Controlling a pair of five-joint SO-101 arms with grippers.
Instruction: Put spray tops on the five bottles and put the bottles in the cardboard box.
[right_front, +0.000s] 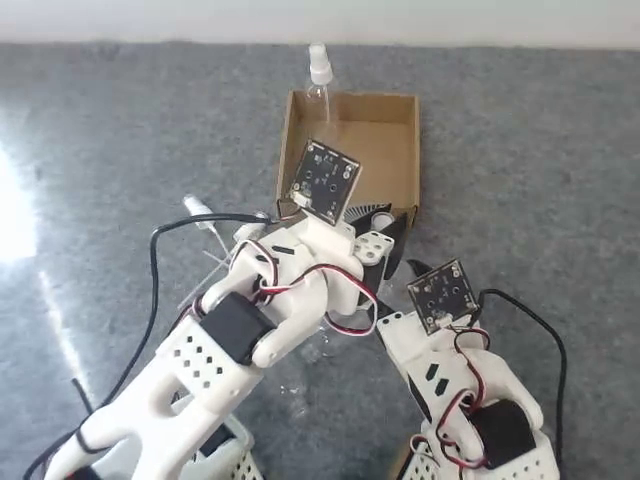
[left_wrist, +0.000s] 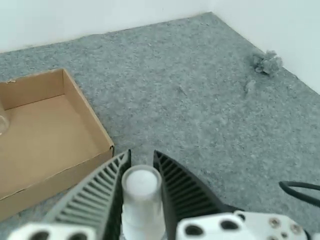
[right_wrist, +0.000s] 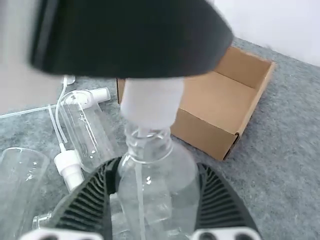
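My left gripper (left_wrist: 141, 155) is shut on a white spray top (left_wrist: 141, 187), just in front of the cardboard box (left_wrist: 90, 125). That spray top (right_wrist: 150, 102) sits on the neck of a clear bottle (right_wrist: 152, 185), which stands upright between the fingers of my right gripper (right_wrist: 156, 170), shut on its body. The top's thin tube hangs down inside the bottle. The box (right_front: 290, 150) lies open at the far middle of the table. One capped bottle (right_front: 318, 75) stands at its far left corner.
Beside the held bottle lie a clear bottle with a loose spray top just behind it, another bare bottle (right_wrist: 20, 175) and a loose spray top with its tube (right_wrist: 67, 165). One more spray top (right_front: 195, 207) lies left of the arms. Grey carpet runs right of the box.
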